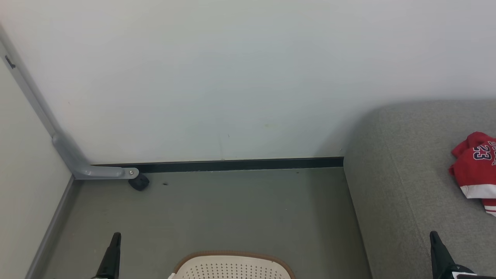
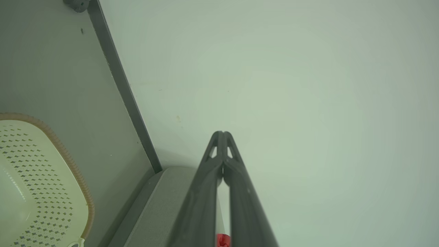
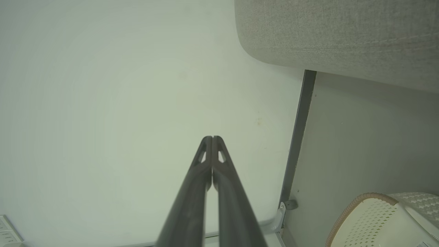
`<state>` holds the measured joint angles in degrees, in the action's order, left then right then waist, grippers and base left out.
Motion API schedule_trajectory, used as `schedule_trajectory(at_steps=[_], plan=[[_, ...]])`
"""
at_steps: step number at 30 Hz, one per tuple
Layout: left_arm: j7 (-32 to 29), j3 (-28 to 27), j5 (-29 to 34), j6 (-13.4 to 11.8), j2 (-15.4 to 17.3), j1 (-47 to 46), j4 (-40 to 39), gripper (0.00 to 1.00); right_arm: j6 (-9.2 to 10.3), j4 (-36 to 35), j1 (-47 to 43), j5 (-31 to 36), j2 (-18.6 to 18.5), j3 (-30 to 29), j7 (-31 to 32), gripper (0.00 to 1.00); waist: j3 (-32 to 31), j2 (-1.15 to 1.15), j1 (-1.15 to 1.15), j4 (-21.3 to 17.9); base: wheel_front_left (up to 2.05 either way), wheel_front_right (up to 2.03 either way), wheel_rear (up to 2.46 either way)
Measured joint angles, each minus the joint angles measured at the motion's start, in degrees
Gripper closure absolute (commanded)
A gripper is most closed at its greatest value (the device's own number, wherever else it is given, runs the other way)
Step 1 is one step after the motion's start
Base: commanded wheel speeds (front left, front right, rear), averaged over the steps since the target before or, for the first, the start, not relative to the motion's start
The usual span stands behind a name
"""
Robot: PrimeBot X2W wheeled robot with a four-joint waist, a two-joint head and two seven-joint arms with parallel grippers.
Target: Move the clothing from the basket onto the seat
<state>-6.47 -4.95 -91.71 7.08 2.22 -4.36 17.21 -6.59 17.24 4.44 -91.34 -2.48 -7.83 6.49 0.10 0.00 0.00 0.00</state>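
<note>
The red "23" jersey (image 1: 474, 170) lies crumpled on the grey sofa seat (image 1: 403, 162), toward the seat's right side, its white-striped hem turned toward the seat's front edge. The right gripper (image 3: 212, 138) shows against the seat's front part, near the jersey but apart from it. Its two dark fingers (image 3: 192, 206) are pressed together tip to tip with nothing between them. The left gripper (image 2: 222, 133) is well off the seat's left end, above the floor (image 1: 232, 209) and far from the jersey, its tips likewise touching and empty. The cream perforated basket (image 1: 232, 267) stands on the floor near the seat's left end, between the two grippers.
</note>
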Motion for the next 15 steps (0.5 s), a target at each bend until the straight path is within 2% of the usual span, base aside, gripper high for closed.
schedule_trajectory(at_steps=[15], plan=[[0.0,0.0,0.0,0.0,0.0,0.0,0.0,1.00,0.00,0.0,0.0,0.0,0.0,0.0,0.0,1.00,0.0,0.00,0.00,0.0,0.00,0.00,0.00]])
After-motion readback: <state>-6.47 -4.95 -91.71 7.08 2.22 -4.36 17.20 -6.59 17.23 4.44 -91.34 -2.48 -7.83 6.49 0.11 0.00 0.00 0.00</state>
